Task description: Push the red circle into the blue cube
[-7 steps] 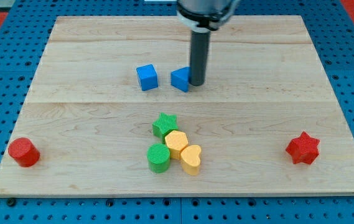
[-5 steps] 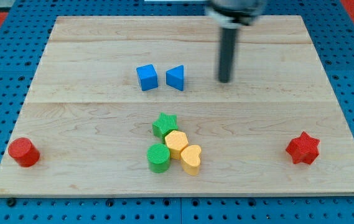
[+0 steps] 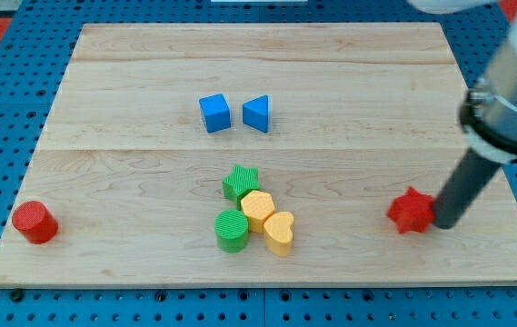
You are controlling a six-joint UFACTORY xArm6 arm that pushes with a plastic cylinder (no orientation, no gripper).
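The red circle (image 3: pixel 34 222) sits at the board's lower left corner. The blue cube (image 3: pixel 214 113) stands upper middle, with a blue triangle (image 3: pixel 256 113) just to its right. My tip (image 3: pixel 442 222) is at the lower right, touching the right side of a red star (image 3: pixel 411 211). The tip is far from both the red circle and the blue cube.
A cluster sits at lower middle: a green star (image 3: pixel 240 182), a green circle (image 3: pixel 232 230), a yellow hexagon (image 3: pixel 258 208) and a yellow heart (image 3: pixel 279 232). The wooden board (image 3: pixel 149 73) lies on a blue pegboard.
My tip left the blue triangle, swept right and down to the red star, and pushed the star a little to the left. The other blocks have not moved.
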